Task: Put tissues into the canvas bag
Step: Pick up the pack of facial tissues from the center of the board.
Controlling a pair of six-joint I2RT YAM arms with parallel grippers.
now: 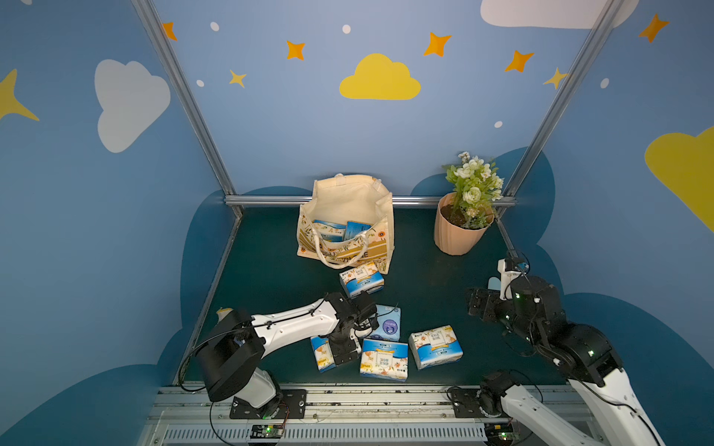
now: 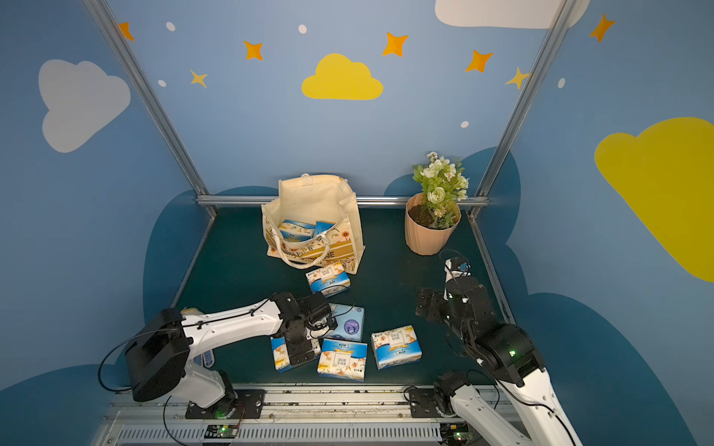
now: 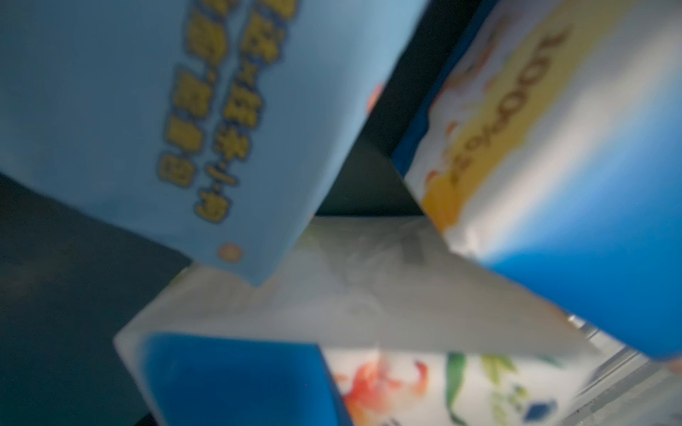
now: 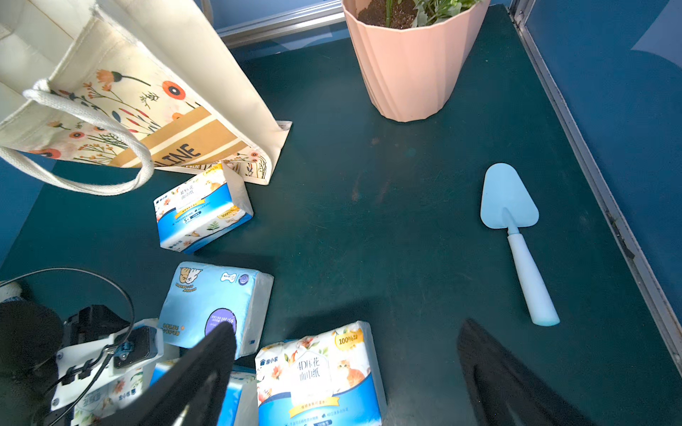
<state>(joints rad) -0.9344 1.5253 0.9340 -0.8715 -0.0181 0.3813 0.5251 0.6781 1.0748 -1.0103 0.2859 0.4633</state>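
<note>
Two blue-and-white plastic-wrapped tissue packs (image 1: 328,228) sit inside the cream floral canvas bag (image 1: 347,193) at twelve o'clock; five more lie near six. Left gripper (image 1: 345,357), spread wide, seemingly straddles one; right gripper (image 4: 345,332) at three gapes empty.

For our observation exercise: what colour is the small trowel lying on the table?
Pale blue, with a slightly lighter handle; the trowel shows best in the right wrist view.

The canvas bag (image 4: 155,85) reads "LINE", one tissue pack (image 4: 319,376) "100%"
</note>
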